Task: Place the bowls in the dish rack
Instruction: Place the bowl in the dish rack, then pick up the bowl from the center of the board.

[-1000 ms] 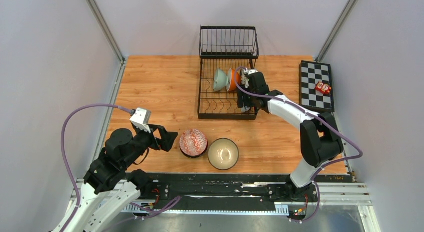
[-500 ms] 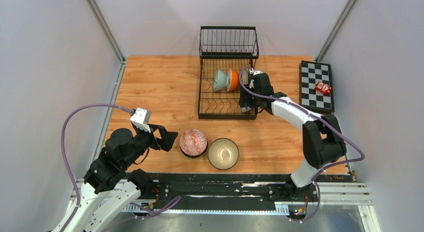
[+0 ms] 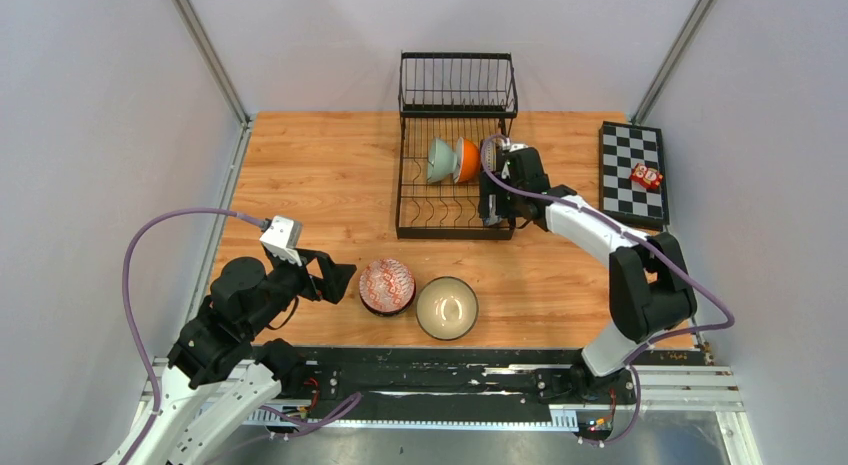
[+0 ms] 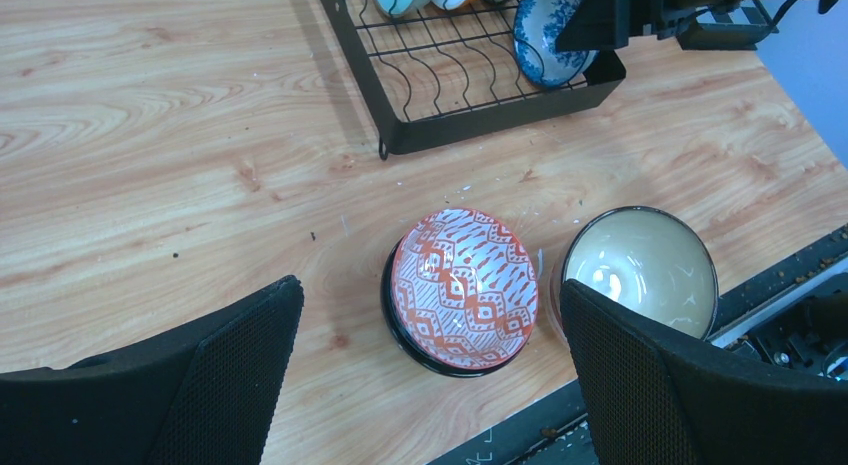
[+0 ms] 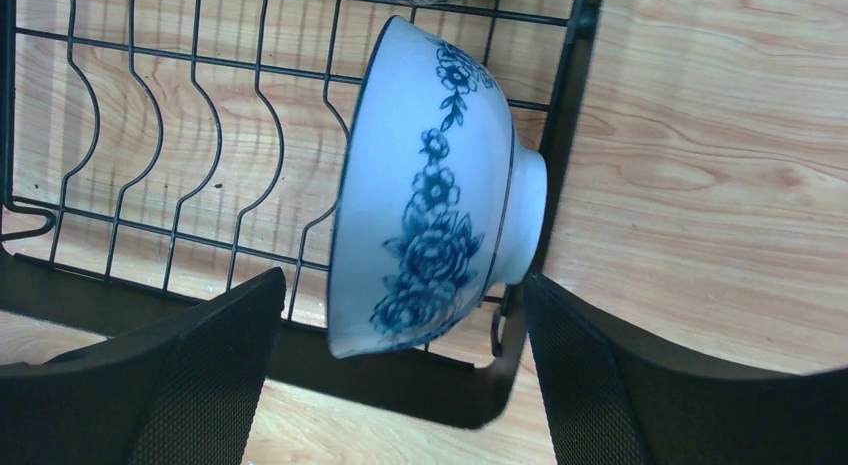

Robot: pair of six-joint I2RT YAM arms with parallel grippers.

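Blue floral bowl point(image 5: 430, 205) stands on edge in dish rack point(image 5: 420, 385), near right corner. Right claw point(image 5: 400, 277) spread, fingers either side, not pinching. Judgement: lift straight away, avoid clipping rim or wires. Left claw point(image 4: 430, 290) spread wide, just left of red-patterned bowl point(image 4: 462, 285) on desk point(image 4: 150, 135), near edge.

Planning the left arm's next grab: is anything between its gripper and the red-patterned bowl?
Nothing visible. Only bare table separates the open left gripper from the red-patterned bowl. The cream bowl sits on the bowl's far side, out of the path.
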